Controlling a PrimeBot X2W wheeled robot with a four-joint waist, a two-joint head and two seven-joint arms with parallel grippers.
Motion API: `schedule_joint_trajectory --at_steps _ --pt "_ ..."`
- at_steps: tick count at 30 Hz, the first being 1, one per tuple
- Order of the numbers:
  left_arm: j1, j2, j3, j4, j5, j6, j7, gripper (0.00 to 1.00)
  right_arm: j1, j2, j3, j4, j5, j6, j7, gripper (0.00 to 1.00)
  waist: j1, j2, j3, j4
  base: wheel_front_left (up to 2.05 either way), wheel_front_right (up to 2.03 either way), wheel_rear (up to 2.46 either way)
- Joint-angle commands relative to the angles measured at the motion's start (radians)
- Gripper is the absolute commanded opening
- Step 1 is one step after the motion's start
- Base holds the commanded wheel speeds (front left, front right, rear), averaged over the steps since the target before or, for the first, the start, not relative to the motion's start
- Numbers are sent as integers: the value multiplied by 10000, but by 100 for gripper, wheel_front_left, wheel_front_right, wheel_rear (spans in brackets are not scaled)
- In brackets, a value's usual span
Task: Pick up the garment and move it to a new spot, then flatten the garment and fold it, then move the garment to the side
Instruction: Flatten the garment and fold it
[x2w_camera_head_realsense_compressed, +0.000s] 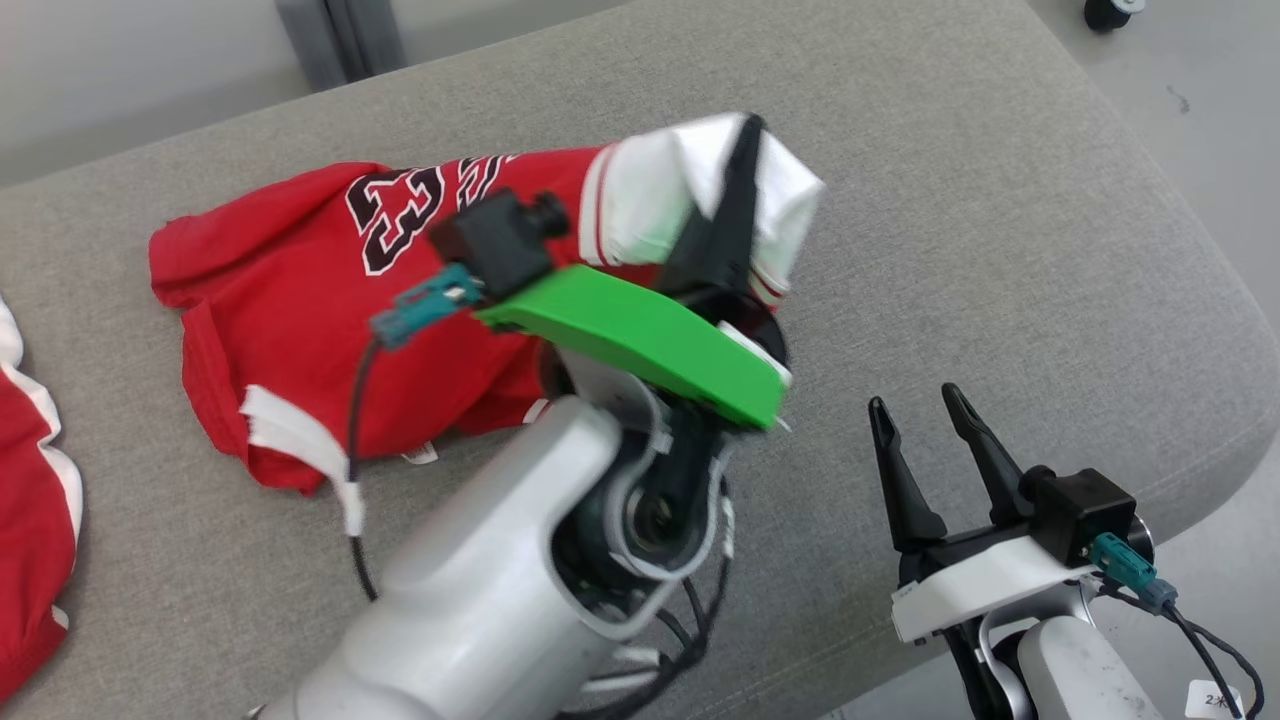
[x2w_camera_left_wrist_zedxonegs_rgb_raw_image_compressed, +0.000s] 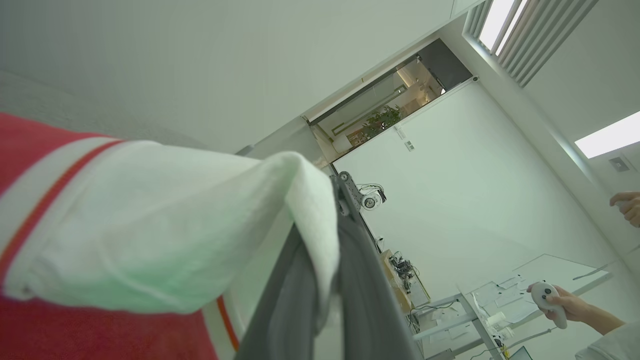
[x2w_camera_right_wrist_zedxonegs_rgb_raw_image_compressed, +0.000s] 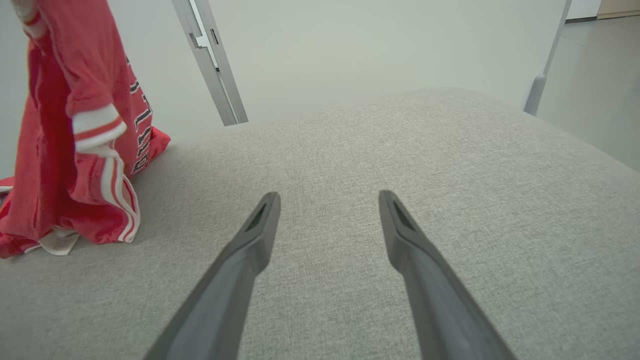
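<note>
The left claw (x2w_camera_head_realsense_compressed: 748, 132) is pinching shut on the white trim (x2w_camera_head_realsense_compressed: 640, 200) of the red garment (x2w_camera_head_realsense_compressed: 300, 300), holding that corner up off the grey upholstered bench (x2w_camera_head_realsense_compressed: 1000, 250) while the numbered body of the garment is hanging from the claw, only its lower end resting on the bench. The right claw (x2w_camera_head_realsense_compressed: 916, 400) is hanging wide open and holding nothing, low over bare fabric near the bench's front right edge, well apart from the garment. The likeliest trouble is the trim sliding out: the fingers are biting only a thin fold of cloth, and the garment's weight is pulling against it as it trails. Dragging it across the nubbly surface is also likely to twist it tighter, making the flattening harder. The dark cable (x2w_camera_head_realsense_compressed: 355, 440) looping from the left wrist is hanging right over the garment and could be catching a fold. A second red-and-white cloth (x2w_camera_head_realsense_compressed: 30, 500) is lying at the bench's far left edge, so a move that way risks tangling the two. Counted: one garment in the grip, one other cloth, two claws, one bench, and, off in the room, a person's two hands, one (x2w_camera_left_wrist_zedxonegs_rgb_raw_image_compressed: 570, 306) holding one controller (x2w_camera_left_wrist_zedxonegs_rgb_raw_image_compressed: 546, 295).
</note>
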Motion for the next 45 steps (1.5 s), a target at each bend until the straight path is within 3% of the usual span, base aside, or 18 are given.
schedule_joint_trajectory --at_steps 1,5,12,18,24,32,35,39,45 --pt "-181 -9 -724 154 -417 -205 10 100 -127 -16 66 31 131 -12 -35 100 0 0 104 -165 0 0 0" --pt "-762 34 -2101 687 -833 -539 6 100 -233 -7 171 17 221 -10 -35 100 0 0 173 -252 0 0 0" --pt "-1072 15 -2292 1431 -722 -694 7 100 -15 -11 -57 -12 180 -10 -35 100 0 0 139 -110 0 0 0" --pt "-1025 16 -2511 2345 947 -1037 8 100 107 -11 -303 -5 54 -10 -35 100 0 0 -97 132 0 0 0" --pt "445 372 -1032 3403 4152 -1245 8 100 506 -8 -712 -100 -179 -11 -35 100 0 0 -507 583 0 0 0" --pt "3366 1360 1653 3034 6729 -1465 7 100 882 -11 -960 -140 -508 -11 -35 100 0 0 -896 1126 0 0 0" --pt "4283 1584 2461 2945 7574 -1474 7 100 918 -13 -965 -183 -569 -11 -34 100 0 0 -939 1276 0 0 0" --pt "5079 1531 3212 3545 8384 -1859 6 100 935 -15 -881 -206 -661 -11 -34 100 0 0 -863 1466 0 0 0" --pt "4633 1218 3633 4944 8850 -2328 6 100 592 -13 -751 -242 -711 -11 -34 100 0 0 -554 1406 0 0 0"
